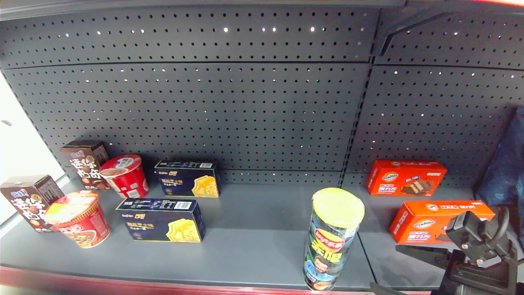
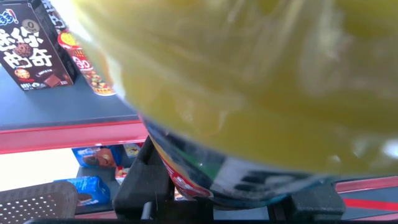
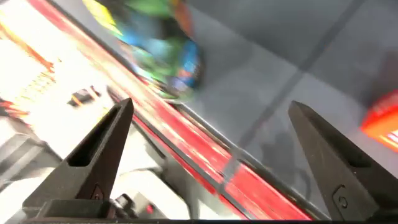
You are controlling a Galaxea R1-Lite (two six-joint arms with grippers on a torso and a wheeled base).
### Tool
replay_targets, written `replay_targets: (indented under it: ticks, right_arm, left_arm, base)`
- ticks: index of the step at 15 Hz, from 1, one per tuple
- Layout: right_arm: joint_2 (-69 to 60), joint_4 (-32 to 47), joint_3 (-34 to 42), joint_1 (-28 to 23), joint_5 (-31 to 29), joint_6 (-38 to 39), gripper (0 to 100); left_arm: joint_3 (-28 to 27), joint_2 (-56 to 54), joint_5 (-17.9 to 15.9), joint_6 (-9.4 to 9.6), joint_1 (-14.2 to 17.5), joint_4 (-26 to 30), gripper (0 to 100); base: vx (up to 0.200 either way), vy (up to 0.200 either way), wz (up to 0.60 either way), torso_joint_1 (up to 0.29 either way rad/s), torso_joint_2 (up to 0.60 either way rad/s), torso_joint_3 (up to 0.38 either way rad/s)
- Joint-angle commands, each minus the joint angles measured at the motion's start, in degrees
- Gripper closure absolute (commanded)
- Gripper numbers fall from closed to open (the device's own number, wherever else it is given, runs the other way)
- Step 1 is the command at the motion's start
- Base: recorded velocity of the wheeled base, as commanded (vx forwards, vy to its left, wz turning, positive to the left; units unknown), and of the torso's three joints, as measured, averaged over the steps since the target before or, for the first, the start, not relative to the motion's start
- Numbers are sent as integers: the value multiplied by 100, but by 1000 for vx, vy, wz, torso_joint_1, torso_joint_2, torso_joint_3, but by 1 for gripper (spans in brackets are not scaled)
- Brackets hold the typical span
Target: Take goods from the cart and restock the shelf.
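a dark grey shelf (image 1: 254, 246) with a perforated back panel (image 1: 204, 110) carries goods in pairs. at its left end stand two brown boxes (image 1: 84, 162) (image 1: 30, 200), each with a red cup of noodles (image 1: 123, 174) (image 1: 77, 223) just beside it. to their right are two dark blue boxes (image 1: 188, 178) (image 1: 161, 219), one behind the other. on the right section lie two orange boxes (image 1: 405, 177) (image 1: 440, 219), with a blue cloth-like shape (image 1: 505, 164) at the far right edge. the middle of the shelf is bare, with nothing between the goods and its front edge. the left gripper (image 2: 227, 193) is closed on the lower body of a chips can (image 1: 332, 241), its black fingers (image 2: 143, 183) on either side of it. another can stands nearly upright, yellow lid on top, at the red front edge of the shelf between the blue boxes and the orange ones. the right gripper (image 1: 385, 266) holds nothing; its fingers are spread wide, low at the front right of the shelf, near the front orange box and just right of the can without touching it.
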Motion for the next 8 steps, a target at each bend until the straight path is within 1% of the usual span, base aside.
replay_targets:
  ticks: [1, 5, 8]
  right_arm:
    - [156, -1, -208, 190, 3, 40, 0]
    - [832, -1, -525, 208, 3, 31, 0]
    - [1096, -1, -569, 217, 3, 13, 0]
  left_arm:
    - [-2, 7, 11, -1, 1, 2, 100]
    - [-2, 7, 38, -10, 1, -7, 100]
    - [7, 7, 29, -10, 1, -7, 100]
  base:
    - [0, 0, 0, 0, 0, 0]
    - [0, 0, 0, 0, 0, 0]
    - [0, 0, 0, 0, 0, 0]
